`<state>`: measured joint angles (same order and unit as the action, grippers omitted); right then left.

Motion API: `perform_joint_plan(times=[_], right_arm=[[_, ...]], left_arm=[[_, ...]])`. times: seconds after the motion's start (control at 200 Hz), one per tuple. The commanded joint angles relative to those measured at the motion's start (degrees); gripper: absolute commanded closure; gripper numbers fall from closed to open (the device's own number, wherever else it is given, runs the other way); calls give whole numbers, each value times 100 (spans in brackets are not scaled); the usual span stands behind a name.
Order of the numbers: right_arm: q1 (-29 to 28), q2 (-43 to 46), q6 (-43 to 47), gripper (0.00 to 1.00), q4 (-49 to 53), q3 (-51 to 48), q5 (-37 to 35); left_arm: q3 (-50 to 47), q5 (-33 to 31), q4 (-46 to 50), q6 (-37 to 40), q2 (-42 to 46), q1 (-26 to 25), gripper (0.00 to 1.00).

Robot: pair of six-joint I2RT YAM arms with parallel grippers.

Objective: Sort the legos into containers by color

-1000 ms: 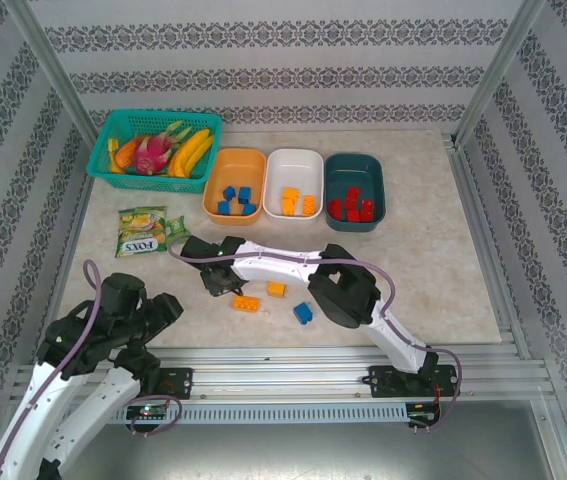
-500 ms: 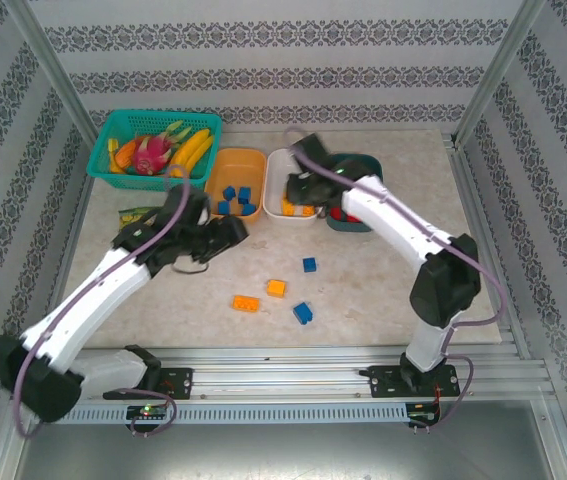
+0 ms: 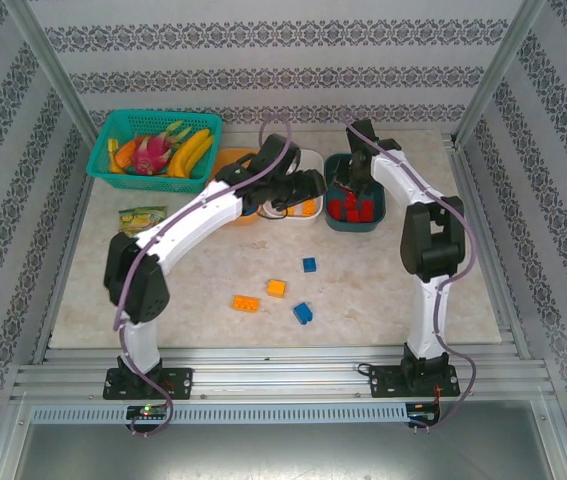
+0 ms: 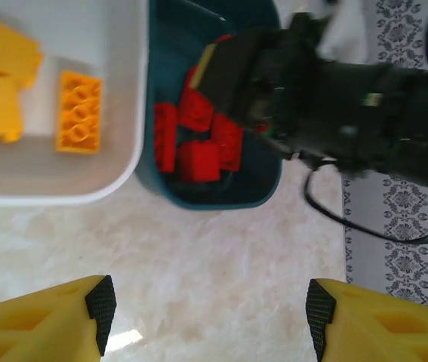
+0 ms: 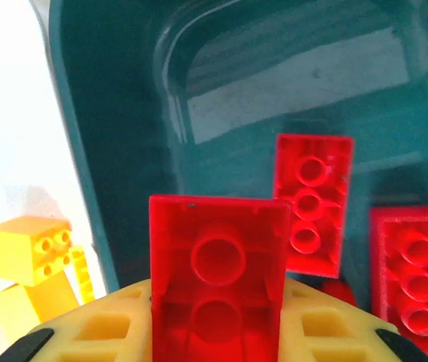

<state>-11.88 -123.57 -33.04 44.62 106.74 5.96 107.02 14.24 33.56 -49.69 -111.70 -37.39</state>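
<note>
Red lego (image 5: 217,279), hollow underside toward camera, seemingly upside down

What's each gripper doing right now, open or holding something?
Left gripper: open, nothing between its fingers.
Right gripper: shut on a red lego, over the dark teal tray.

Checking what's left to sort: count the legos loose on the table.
4: a blue brick, a small orange brick, a longer orange brick left of it, a second blue brick at the front. Others may be hidden.
</note>
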Motion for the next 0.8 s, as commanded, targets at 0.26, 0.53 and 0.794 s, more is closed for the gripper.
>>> perform_joint_plan(times=[0.26,0.53,0.794], right_arm=[[150,-890,-716,77,580,990,290],[230,-1347,-758,67,660,1462,624],[242,-932,-755,49,693,1371,428]], left_arm=[[2168,636,949,717,-1427,214,30],[2196,693,1108,791,-1464,292,30],[1954,548,1319,850,-1223,293,30]])
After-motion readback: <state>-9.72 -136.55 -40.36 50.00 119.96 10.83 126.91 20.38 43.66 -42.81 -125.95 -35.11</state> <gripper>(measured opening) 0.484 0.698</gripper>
